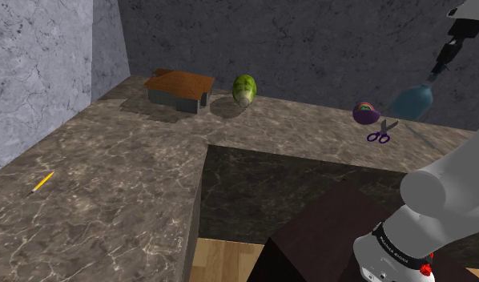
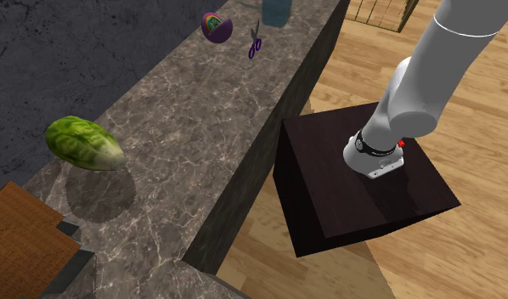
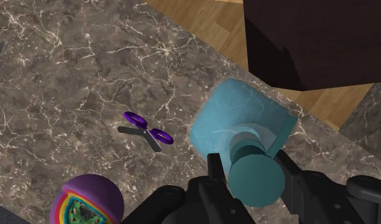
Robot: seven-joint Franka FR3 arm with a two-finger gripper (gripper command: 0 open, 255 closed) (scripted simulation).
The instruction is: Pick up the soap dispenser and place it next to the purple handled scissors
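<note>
Countertop: brown stone-look slab (image 1: 126,176) with pale veins all over, L-shaped, glossy, with square edges.
Wall: grey marbled panels (image 1: 38,64) behind the counter.
Floor: light wooden planks (image 2: 473,127) beside the counter.
Stand: dark brown, matte, plain box (image 2: 329,195) under the arm's base.
Soap dispenser: teal, slightly see-through bottle (image 3: 243,118) with a squarish, round-cornered body, a short, narrower collar and a darker teal round pump cap on top.
Dispenser's place: held tilted in the pincer. In the shoulder view its base seems clear of the counter, up and to the right of the scissors. In the wrist view its body appears just inside the counter's edge by the floor.
Gripper: black two-finger pincer (image 3: 250,168) clamped on the dispenser, one finger at each side just below the cap.
Scissors: small pair (image 3: 146,132) with two purple ring handles and thin grey blades, lying flat on the counter between the dispenser and the purple ball.
Purple ball: rounded purple object (image 3: 90,200) with a rainbow-banded face, just beside the scissors.
Green lump: oval leafy-textured vegetable (image 1: 244,90) by the wall, well apart from the scissors.
Box: low grey block with an orange-brown wooden top (image 1: 179,88), near the green lump.
Pencil: thin yellow stick (image 1: 42,183) lying alone near the shoulder view's left.
</note>
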